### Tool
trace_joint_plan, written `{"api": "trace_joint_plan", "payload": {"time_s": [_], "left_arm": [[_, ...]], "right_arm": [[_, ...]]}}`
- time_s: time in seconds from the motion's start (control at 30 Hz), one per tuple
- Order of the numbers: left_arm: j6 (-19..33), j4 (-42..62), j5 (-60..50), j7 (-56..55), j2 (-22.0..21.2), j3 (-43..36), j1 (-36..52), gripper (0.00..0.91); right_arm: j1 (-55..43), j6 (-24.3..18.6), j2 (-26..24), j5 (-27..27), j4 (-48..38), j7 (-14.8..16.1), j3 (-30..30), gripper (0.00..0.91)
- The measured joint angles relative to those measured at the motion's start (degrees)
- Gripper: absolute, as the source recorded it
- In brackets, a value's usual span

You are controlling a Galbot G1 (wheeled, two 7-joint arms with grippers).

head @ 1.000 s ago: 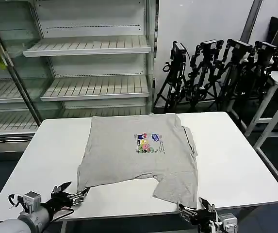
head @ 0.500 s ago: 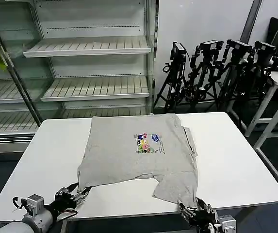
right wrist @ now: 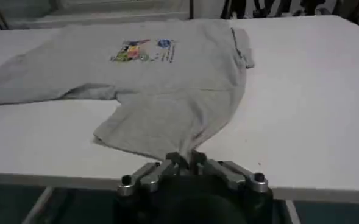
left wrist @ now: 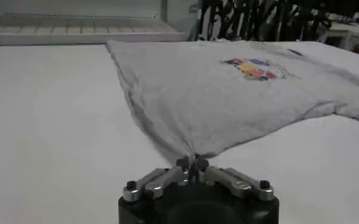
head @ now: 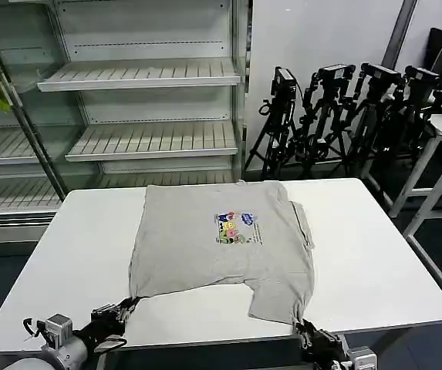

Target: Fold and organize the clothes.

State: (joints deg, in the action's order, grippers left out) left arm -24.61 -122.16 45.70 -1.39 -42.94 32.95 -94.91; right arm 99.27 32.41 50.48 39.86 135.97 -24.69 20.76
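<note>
The grey T-shirt lies spread on the white surface, print up, its collar end toward the right and its hem toward the left. The left claw is pressed together on the near-left corner of the shirt, and the right claw is pinching the near-right corner at the surface's near edge. The fabric draws into a taut point at each grip. This looks like the opening of a fold: both near corners are secured. The next move probably calls for lifting both corners evenly and carrying them toward the far side, keeping the cloth level so it doesn't bunch.
</note>
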Motion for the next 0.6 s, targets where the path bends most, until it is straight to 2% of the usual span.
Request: {"api": "trace_joint_plan", "payload": {"time_s": [0.6], "left_arm": [[1.8,-1.8,-1.8,0.8,-0.5,1.4,-1.4,0.05]], "right_arm": [[1.0,-0.9,-0.1,0.8,3.6,1.2,6.3,0.0]]}}
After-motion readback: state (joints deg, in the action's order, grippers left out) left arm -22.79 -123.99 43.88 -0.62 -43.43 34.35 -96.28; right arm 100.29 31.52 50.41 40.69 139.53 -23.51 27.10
